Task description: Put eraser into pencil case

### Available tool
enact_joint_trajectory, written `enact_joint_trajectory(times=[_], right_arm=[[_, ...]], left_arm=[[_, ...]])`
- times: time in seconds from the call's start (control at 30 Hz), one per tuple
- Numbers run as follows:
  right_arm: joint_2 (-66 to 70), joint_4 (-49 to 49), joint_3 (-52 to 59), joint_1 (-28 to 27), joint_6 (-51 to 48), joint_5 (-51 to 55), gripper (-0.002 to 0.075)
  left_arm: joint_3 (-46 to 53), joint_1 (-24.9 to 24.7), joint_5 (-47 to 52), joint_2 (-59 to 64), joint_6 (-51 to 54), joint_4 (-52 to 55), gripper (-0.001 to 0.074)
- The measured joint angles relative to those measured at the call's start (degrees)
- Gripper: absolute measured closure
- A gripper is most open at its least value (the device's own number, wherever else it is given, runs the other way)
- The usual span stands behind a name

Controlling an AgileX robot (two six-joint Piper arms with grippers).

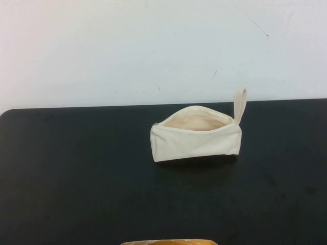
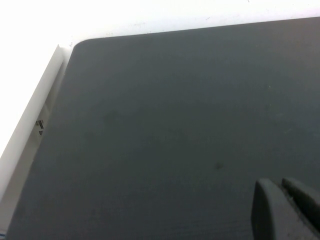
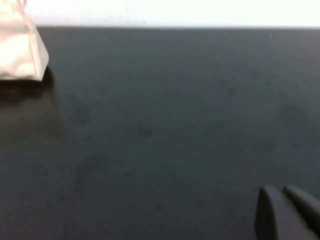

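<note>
On the black table (image 1: 76,178), toward its far edge and right of centre, the pencil case (image 1: 196,133) lies unzipped, its mouth gaping to pale lining and its loop strap standing at the right end. No print or label can be read on it. The eraser cannot be seen in any view (possibly inside the pouch, but that cannot be told). Wide bare tabletop lies around the pouch on the left, right and near sides; a white wall rises behind. An orange-tan edge (image 1: 168,242) shows at the near rim. The left gripper (image 2: 286,207) hangs over bare table near a rounded corner, fingers pressed together, empty. The right gripper (image 3: 287,212) hangs likewise closed and empty, well apart from the pouch.
</note>
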Motion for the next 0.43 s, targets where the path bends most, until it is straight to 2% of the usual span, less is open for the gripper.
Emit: enact_joint_trajectory(times=[0.43], right_arm=[[0.0, -0.3, 0.0, 0.2, 0.4, 0.3, 0.0727]], left_arm=[[0.0, 0.0, 0.0, 0.0, 0.0, 0.0, 0.0737]])
